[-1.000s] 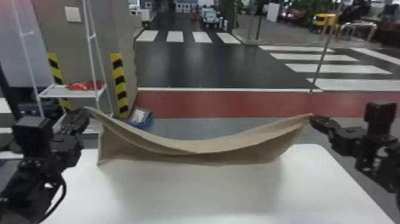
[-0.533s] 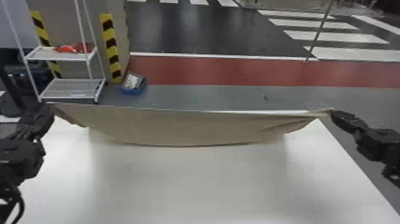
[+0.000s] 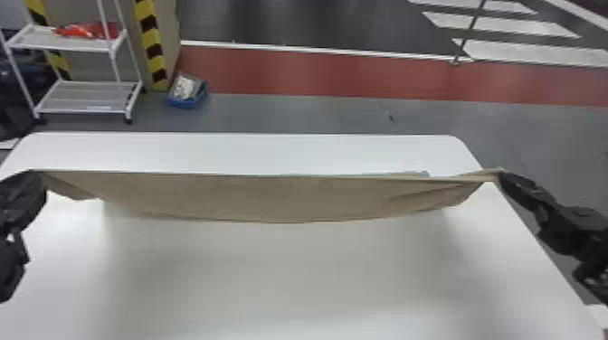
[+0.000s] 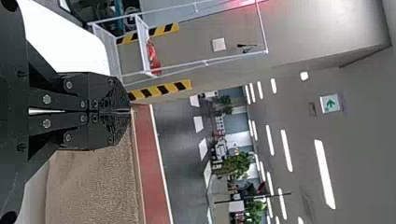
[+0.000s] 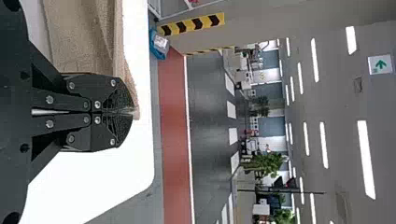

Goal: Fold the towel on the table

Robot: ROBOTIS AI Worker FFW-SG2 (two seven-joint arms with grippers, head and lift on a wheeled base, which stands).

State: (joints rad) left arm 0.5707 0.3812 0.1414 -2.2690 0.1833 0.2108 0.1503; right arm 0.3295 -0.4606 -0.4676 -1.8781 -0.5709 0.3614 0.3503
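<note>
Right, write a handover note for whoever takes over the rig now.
Left gripper: jaws shut on one end of the tan cloth towel's upper edge.
Right gripper: jaws shut on the other end.
Towel: stretched between them over the white, round-cornered table.
Done: both ends gripped.
To do: probably lay it down, finish folding; whether it's partly folded, I can't tell.

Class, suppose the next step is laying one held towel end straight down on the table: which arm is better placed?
Left, probably. Both grippers pinch the towel, but in the head view the left gripper appears over the table, the right gripper just past its right edge.
</note>
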